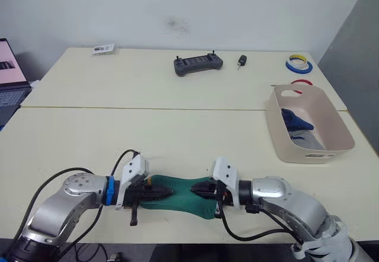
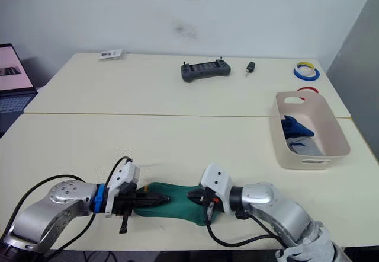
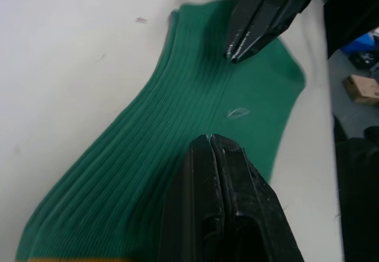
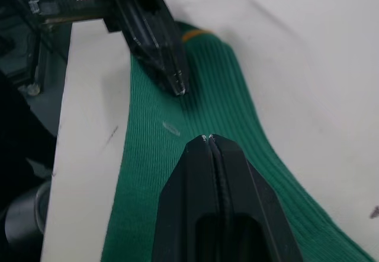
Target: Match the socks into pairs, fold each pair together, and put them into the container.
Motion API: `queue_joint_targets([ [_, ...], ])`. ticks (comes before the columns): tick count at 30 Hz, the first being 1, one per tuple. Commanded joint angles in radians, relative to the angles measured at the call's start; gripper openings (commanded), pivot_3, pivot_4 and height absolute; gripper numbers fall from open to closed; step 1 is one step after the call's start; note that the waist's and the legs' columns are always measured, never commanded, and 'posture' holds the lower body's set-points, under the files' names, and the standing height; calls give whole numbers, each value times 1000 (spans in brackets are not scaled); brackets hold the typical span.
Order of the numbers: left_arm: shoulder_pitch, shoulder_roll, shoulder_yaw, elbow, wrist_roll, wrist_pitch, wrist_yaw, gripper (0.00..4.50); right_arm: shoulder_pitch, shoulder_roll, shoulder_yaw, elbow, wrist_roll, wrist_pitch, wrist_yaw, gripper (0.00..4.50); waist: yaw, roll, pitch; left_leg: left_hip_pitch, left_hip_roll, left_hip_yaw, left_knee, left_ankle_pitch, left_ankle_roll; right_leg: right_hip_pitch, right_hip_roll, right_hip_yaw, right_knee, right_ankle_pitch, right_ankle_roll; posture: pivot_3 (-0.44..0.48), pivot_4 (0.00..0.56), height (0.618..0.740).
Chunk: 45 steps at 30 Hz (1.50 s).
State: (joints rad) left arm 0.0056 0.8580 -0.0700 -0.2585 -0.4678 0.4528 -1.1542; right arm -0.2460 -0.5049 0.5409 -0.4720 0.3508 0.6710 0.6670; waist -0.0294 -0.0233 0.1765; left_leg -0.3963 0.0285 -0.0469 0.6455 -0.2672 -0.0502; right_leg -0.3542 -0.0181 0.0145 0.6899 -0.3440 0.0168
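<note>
I see the green sock [image 1: 177,195] lying flat at the near edge of the table [image 1: 177,137], stretched between my two arms. My left end effector [image 3: 208,146] has its fingers pressed together over the sock's left part, and my right end effector [image 4: 210,139] is likewise closed over its right part; whether either pinches the cloth I cannot tell. The container [image 1: 331,133] sits well apart on the right, with a blue sock [image 1: 294,120] and a grey sock [image 1: 305,137] inside.
</note>
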Motion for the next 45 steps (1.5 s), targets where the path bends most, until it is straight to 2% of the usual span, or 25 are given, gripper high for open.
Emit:
queue_joint_targets([
  [1,15,-28,-19,54,66,-74,24,0,15,-44,48,39,-80,-80,57,36,1,0,0,0,0,0,0,0,0,0,0,0,0,0,0,0,150,740],
  [7,48,-34,-23,80,100,-101,33,0,94,-148,-4,6,-126,-115,81,36,3,2,-3,2,0,0,0,0,0,3,-1,0,0,0,0,0,150,740],
  [12,52,-28,-15,52,78,-80,39,0,158,-210,-79,-28,-134,-156,81,36,3,3,-6,4,0,0,0,0,0,5,0,0,0,0,0,0,150,740],
  [20,-12,9,63,-118,-67,45,14,0,127,-171,-201,-158,-41,-118,81,36,2,3,-5,2,0,-1,0,0,0,2,0,-1,1,0,0,0,150,740],
  [23,-54,-17,29,-113,-44,45,37,0,40,-109,-166,-131,-52,-69,63,36,0,3,-5,2,0,0,0,0,0,3,0,0,1,0,0,0,150,740],
  [26,-69,-42,-21,-57,24,-1,47,0,-24,-52,-76,-39,-132,-83,52,36,-1,3,-5,2,0,-1,0,0,0,2,1,0,1,0,0,0,150,740],
  [30,-52,-47,-46,20,85,-63,43,0,-43,-7,-7,47,-197,-96,44,36,0,3,-5,1,0,0,0,0,0,1,1,1,0,0,0,0,150,740],
  [35,-38,-59,-49,105,137,-137,60,0,19,-56,-4,66,-262,-107,42,36,4,4,-5,2,0,0,1,0,0,2,0,0,1,0,0,0,150,740],
  [42,-27,-72,-52,148,154,-182,66,0,119,-163,-114,50,-272,-146,53,36,3,6,-11,5,-1,0,0,0,0,6,0,0,0,0,0,0,150,740],
  [45,-45,-94,-24,122,111,-165,74,0,157,-140,-196,3,-189,-215,74,36,3,6,-13,6,-1,0,0,0,0,7,0,0,0,0,0,0,150,740],
])
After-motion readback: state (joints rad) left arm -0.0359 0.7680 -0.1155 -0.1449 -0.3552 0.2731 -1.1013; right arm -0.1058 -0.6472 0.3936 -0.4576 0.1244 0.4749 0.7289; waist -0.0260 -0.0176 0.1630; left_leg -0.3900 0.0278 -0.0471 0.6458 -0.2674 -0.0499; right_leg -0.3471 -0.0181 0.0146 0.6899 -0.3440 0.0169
